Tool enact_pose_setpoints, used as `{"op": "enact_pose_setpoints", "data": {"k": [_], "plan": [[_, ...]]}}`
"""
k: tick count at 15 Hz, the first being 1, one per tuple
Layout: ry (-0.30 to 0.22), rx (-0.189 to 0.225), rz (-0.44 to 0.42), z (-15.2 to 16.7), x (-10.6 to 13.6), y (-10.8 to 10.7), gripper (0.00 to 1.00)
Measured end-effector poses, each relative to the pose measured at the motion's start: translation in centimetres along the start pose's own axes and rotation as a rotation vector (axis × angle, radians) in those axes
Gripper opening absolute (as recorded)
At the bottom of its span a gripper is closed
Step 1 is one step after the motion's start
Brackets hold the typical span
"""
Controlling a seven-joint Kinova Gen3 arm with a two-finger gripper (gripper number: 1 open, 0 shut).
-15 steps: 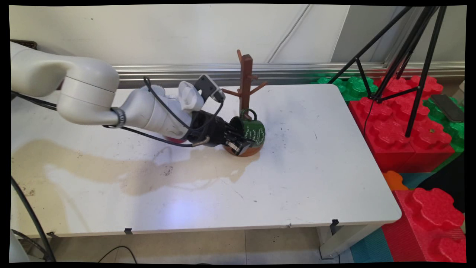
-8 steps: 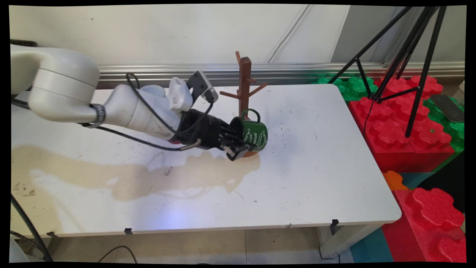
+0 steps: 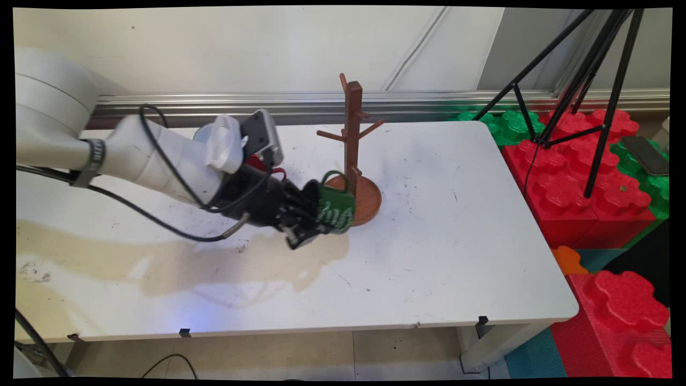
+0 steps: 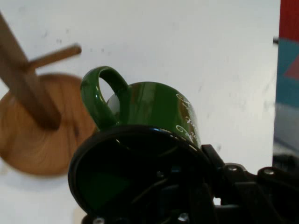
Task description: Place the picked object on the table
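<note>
My gripper [image 3: 316, 222] is shut on the rim of a green mug [image 3: 335, 209] with white lettering, held on its side with the handle up. The mug hangs above the table just left of a brown wooden mug tree [image 3: 353, 145] and partly covers the near-left edge of its round base. In the hand view the green mug [image 4: 154, 112] fills the middle, its dark mouth toward me and one finger inside it. The mug tree [image 4: 28, 93] stands at the left, its handle-side peg pointing toward the mug. A red mug [image 3: 260, 162] shows behind my wrist.
A white cup [image 3: 204, 134] stands behind the arm near the table's [image 3: 455, 241] far edge. A black tripod [image 3: 584, 80] and red and green foam blocks [image 3: 589, 187] stand off the table's right side. The arm's tan shadow spreads across the table's left half.
My gripper has pulled back to the left and toward the near side with the green mug, uncovering the mug tree's base. The red mug has come into view behind my wrist.
</note>
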Motion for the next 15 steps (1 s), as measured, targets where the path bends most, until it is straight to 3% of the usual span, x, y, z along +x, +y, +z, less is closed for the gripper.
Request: {"op": "enact_pose_setpoints", "data": {"k": [1,9,12,15], "plan": [[-0.03,0.003,0.026,-1.0,-0.2,-0.2,0.0],[-0.122,0.03,0.188,-6.9,0.8,0.4,0.0],[-0.209,0.065,0.251,-9.1,1.3,0.7,0.0],[-0.328,0.134,0.271,-10.7,1.3,1.0,0.0]]}}
